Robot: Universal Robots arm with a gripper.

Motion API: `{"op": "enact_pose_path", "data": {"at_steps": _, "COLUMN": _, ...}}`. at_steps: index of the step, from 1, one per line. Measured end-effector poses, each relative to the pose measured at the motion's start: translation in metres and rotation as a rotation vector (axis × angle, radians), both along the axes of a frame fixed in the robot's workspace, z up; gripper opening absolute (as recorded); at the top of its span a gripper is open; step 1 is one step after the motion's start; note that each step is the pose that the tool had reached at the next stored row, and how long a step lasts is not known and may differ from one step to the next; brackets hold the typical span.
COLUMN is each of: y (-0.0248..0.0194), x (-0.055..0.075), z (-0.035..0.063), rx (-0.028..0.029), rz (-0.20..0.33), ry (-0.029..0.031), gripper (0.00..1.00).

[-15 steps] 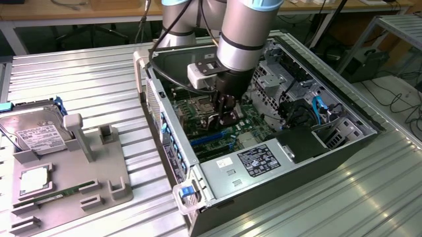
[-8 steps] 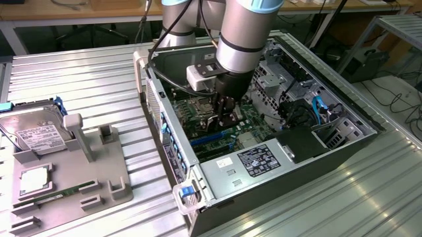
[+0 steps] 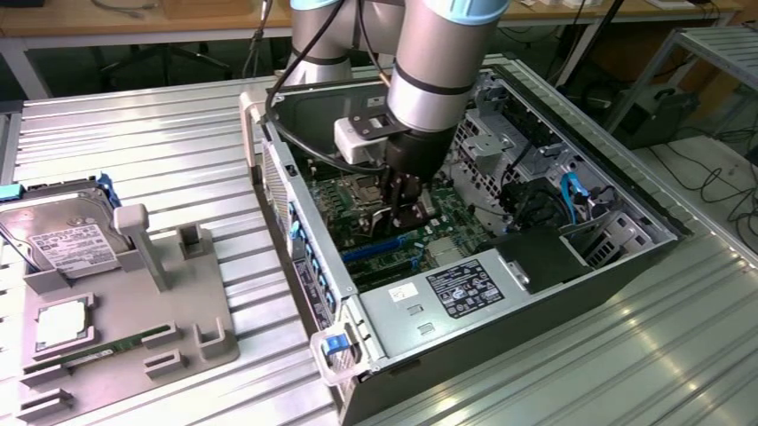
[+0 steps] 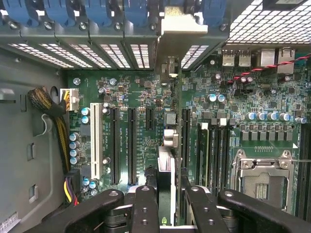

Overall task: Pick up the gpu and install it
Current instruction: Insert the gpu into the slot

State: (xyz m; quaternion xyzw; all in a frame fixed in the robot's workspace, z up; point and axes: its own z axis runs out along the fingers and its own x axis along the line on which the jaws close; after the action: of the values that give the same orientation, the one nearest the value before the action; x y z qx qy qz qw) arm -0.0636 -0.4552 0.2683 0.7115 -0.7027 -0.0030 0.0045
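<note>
Hanging inside the open black computer case [image 3: 616, 257], the black jaws gripper [image 4: 166, 204] was clamped on the thin green gpu card [image 4: 166, 182], held edge-on among the motherboard's black slots [image 4: 132, 145]; case walls crowded close; ribbed metal counter [image 3: 154, 151] lay around.

The gpu [image 4: 166, 182] is seen edge-on in the wrist view, a thin card standing upright with its long edge pointing down at the green motherboard [image 4: 146, 126], its silver metal bracket [image 4: 170, 63] reaching to the slotted rear wall of the computer case [image 3: 355, 293]. It stands gripped between the dark fingers [image 4: 146, 208] of the end effector [image 4: 167, 213], just above one of the long black expansion slots [image 4: 132, 145] near the middle of the board. In the exterior view it shows as a dark strip [image 3: 406, 213] hanging inside the open case.
</note>
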Motion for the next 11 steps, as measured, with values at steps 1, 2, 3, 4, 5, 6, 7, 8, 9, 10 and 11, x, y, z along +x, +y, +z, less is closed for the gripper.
{"op": "enact_pose_path", "data": {"at_steps": 1, "y": 0.0000, "x": -0.0003, "z": -0.0001, "rx": -0.0001, "rz": 0.000, "ry": 0.0000, "gripper": 0.27}}
{"op": "enact_pose_path", "data": {"at_steps": 2, "y": 0.0000, "x": -0.0005, "z": -0.0005, "rx": 0.0001, "rz": 0.000, "ry": -0.0001, "gripper": 0.27}}
{"op": "enact_pose_path", "data": {"at_steps": 3, "y": 0.0000, "x": -0.0004, "z": -0.0011, "rx": 0.0004, "rz": 0.000, "ry": -0.0002, "gripper": 0.27}}
{"op": "enact_pose_path", "data": {"at_steps": 4, "y": 0.0000, "x": -0.0006, "z": -0.0017, "rx": 0.0001, "rz": 0.000, "ry": 0.0000, "gripper": 0.27}}
{"op": "enact_pose_path", "data": {"at_steps": 5, "y": 0.0000, "x": -0.0008, "z": -0.0022, "rx": 0.0000, "rz": 0.000, "ry": 0.0000, "gripper": 0.27}}
{"op": "enact_pose_path", "data": {"at_steps": 6, "y": 0.0000, "x": -0.0010, "z": -0.0027, "rx": -0.0001, "rz": 0.000, "ry": 0.0001, "gripper": 0.27}}
{"op": "enact_pose_path", "data": {"at_steps": 7, "y": 0.0000, "x": -0.0013, "z": -0.0031, "rx": -0.0002, "rz": 0.000, "ry": 0.0001, "gripper": 0.27}}
{"op": "enact_pose_path", "data": {"at_steps": 8, "y": 0.0000, "x": -0.0017, "z": -0.0035, "rx": -0.0002, "rz": 0.000, "ry": 0.0001, "gripper": 0.27}}
{"op": "enact_pose_path", "data": {"at_steps": 9, "y": 0.0000, "x": -0.0021, "z": -0.0038, "rx": -0.0002, "rz": 0.000, "ry": 0.0002, "gripper": 0.27}}
{"op": "enact_pose_path", "data": {"at_steps": 10, "y": 0.0000, "x": -0.0025, "z": -0.0042, "rx": -0.0001, "rz": 0.000, "ry": 0.0001, "gripper": 0.27}}
{"op": "enact_pose_path", "data": {"at_steps": 11, "y": 0.0000, "x": -0.0028, "z": -0.0044, "rx": -0.0001, "rz": 0.000, "ry": 0.0001, "gripper": 0.27}}
